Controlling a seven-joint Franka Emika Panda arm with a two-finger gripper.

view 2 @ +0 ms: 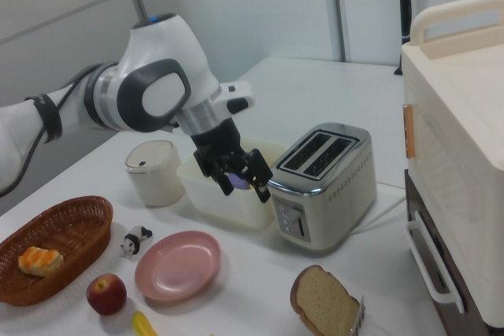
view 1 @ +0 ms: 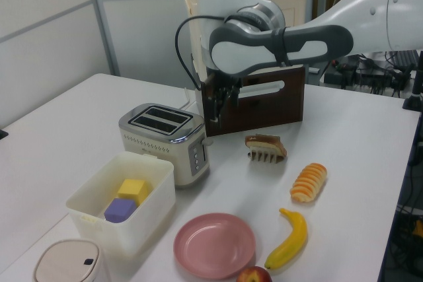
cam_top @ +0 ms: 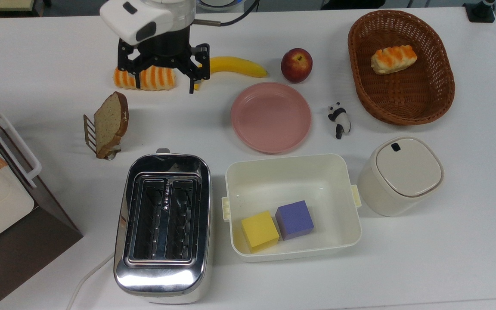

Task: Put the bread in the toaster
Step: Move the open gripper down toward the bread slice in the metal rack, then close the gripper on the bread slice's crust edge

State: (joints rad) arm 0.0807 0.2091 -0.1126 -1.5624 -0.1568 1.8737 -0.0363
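Top view, progress: nothing of the task is done yet; the bread (cam_top: 111, 122) stands leaning in the small wire rack (cam_top: 89, 134), near the toaster (cam_top: 162, 226) and apart from it
Top view, hand: the hand (cam_top: 163, 83) hangs over the striped roll (cam_top: 144, 78), its two fingers spread wide apart and holding nothing; it is well apart from the bread
Top view, toaster: both slots look dark and free, with no slice inside
Top view, hidden: the arm covers the upper part of the striped roll and one end of the banana (cam_top: 230, 66)
Left view, progress: the bread (view 1: 265, 143) lies on its rack beside the toaster (view 1: 165, 140), untouched; reaching, grasping, lifting and lowering it into a slot are all left, as I judge
Left view, hidden: the hand (view 1: 219, 109) is dark against the brown cabinet (view 1: 264, 100) behind it, so its fingers are hard to make out here
Right view, progress: the hand (view 2: 236, 172) hangs empty above the surface (view 2: 260, 273), in front of the white box (view 2: 216, 186); the bread (view 2: 324, 303) is low in the picture, near the toaster (view 2: 321, 182)
Right view, cut off: the rack under the bread and the banana run out of the picture at the bottom edge
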